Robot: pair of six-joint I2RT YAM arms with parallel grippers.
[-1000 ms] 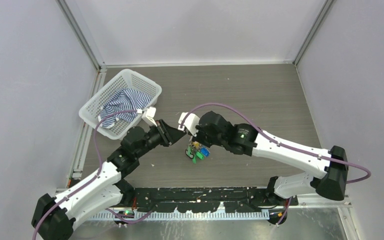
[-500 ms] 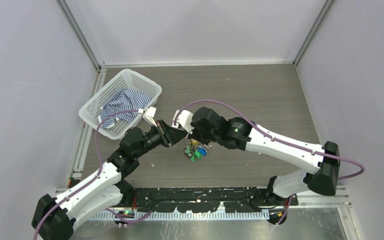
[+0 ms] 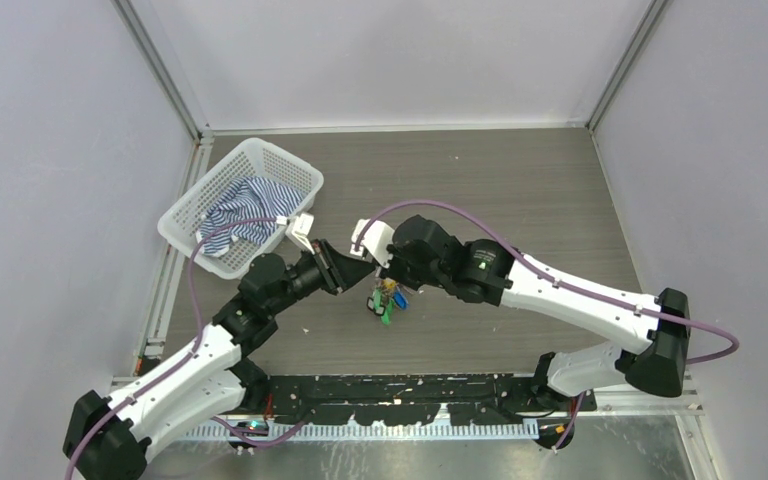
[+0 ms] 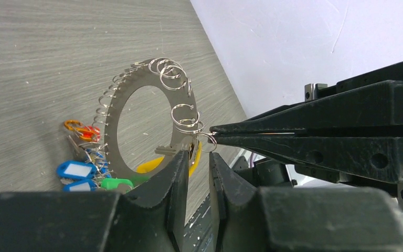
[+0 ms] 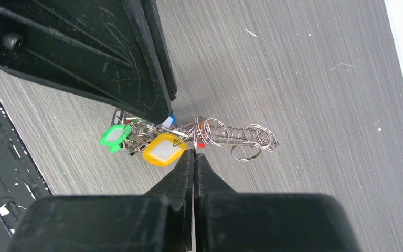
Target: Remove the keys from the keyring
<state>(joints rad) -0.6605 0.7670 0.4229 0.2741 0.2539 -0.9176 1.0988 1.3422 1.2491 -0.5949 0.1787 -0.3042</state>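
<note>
Silvery flat metal keyring (image 4: 149, 84) is nipped in right hand, far from edges of grey counter (image 3: 520, 200); colour-tagged keys (image 5: 162, 149) hang on keyring.

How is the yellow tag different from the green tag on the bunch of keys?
The yellow tag looks bigger than the green tag in the right wrist view. The yellow tag sits right beside the shut tips of the right tool; the green tag lies farther from them. Both have a pale window in the middle and hang among the keys.
</note>
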